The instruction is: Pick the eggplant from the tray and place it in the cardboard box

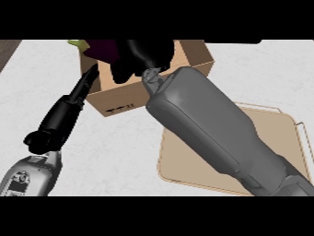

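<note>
Fingers (122, 69) of my right hand (146, 53) seem curled round the eggplant (101, 47) over the box (122, 99), top centre. My left hand (62, 115) lies straight-fingered beside the box's left wall; tray (288, 133) lower right.

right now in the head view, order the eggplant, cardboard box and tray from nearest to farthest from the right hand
1. eggplant, held in the right hand, upper left.
2. cardboard box, just below that hand, top centre.
3. tray, lower right, under the forearm.
</note>
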Available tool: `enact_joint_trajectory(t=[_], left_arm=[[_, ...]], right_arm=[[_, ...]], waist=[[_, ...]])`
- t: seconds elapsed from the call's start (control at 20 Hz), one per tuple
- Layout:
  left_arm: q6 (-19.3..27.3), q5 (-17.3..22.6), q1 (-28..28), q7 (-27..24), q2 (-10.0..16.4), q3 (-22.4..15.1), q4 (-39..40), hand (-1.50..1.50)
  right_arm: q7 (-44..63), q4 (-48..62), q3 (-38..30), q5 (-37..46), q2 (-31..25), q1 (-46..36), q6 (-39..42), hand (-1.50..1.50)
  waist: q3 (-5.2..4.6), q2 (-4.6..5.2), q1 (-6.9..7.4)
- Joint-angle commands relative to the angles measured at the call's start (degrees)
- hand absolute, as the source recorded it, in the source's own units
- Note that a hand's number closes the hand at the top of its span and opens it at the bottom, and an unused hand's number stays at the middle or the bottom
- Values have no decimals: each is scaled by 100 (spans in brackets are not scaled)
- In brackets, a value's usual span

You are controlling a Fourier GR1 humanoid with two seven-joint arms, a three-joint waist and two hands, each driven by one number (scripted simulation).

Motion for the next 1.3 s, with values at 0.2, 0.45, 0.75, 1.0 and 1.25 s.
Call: enact_joint_trajectory(t=[0.2, 0.45, 0.75, 1.0, 1.25], left_arm=[[-46, -84, 182, 342, -450, -491, 389, 0], [-298, 87, 97, 350, -303, -330, 351, 0], [-467, 106, -73, 269, -281, -268, 524, 0], [-319, -46, 11, 318, -387, -326, 446, 0], [-453, 102, 108, 369, -155, -10, 378, 0]], right_arm=[[-618, 1855, -86, -129, 19, -206, -720, 150], [-758, 2340, -446, -1295, 19, -61, -1051, -150], [-1712, 2871, -576, -1948, 19, -96, -1630, -150], [-2633, 2476, -1351, -2776, 19, 95, -2499, -150], [-3586, 2067, -2225, -3866, -48, 420, -2324, -150]], waist=[[-56, 122, 87], [-53, 156, 230], [-51, 157, 231], [-38, 161, 167], [-33, 102, -29]])
